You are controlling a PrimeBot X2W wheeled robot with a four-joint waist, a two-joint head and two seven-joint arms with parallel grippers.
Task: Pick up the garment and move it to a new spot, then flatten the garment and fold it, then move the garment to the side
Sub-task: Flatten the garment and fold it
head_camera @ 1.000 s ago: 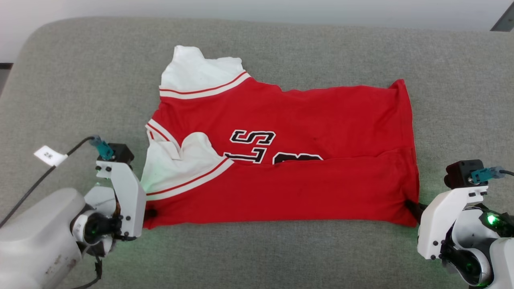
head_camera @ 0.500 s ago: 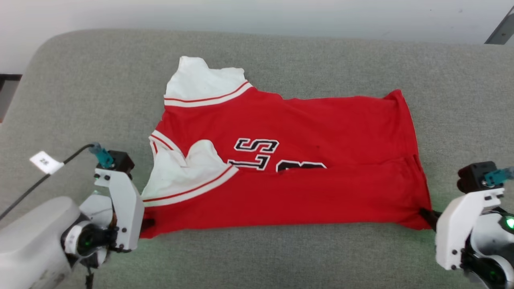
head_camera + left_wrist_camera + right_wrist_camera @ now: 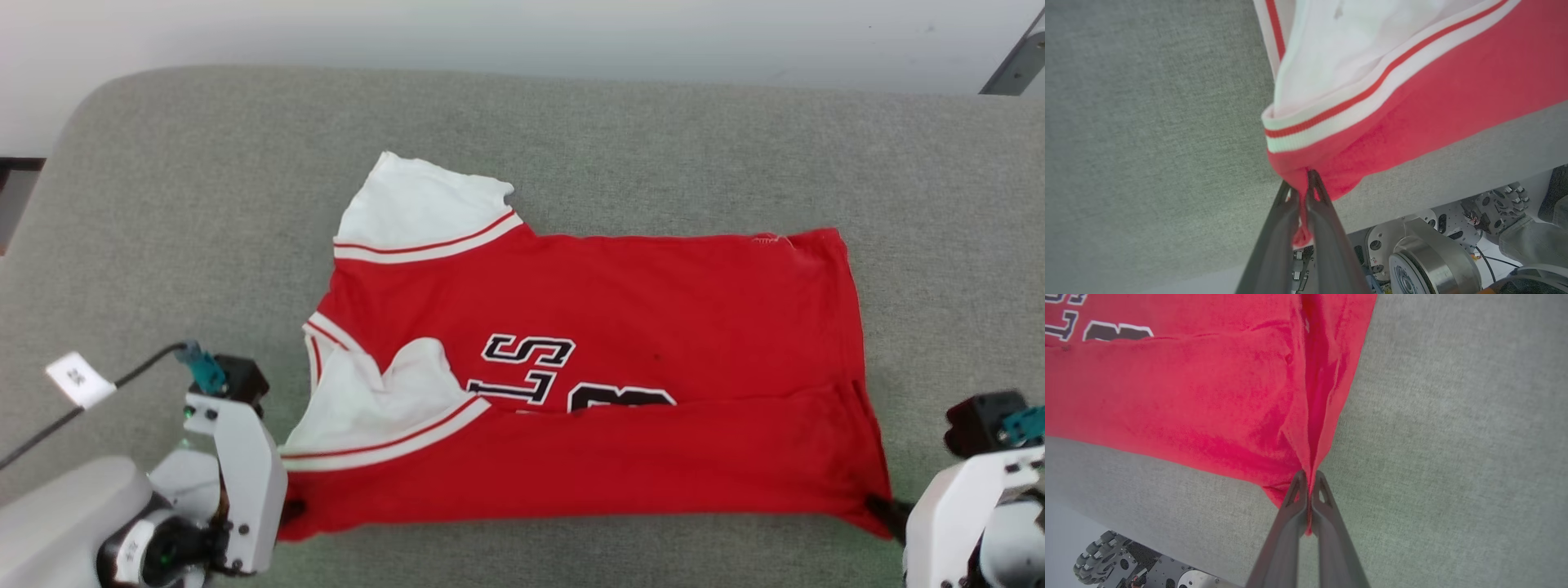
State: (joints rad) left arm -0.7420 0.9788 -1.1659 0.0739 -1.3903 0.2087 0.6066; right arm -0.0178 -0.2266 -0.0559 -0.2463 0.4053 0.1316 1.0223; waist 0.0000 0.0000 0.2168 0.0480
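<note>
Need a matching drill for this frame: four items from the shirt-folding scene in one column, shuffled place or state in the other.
Column 1
1. left pincer
2. right pincer
3. far white sleeve
4. black lettering

Column 2
A. partly hidden under the folded-over near flap
B. shut on the garment corner farthest from the sleeves
C. spread on the grey cushion, far side
D. shut on the corner beside the striped trim

Pairs: 1-D, 2-B, 3-C, 4-A
</note>
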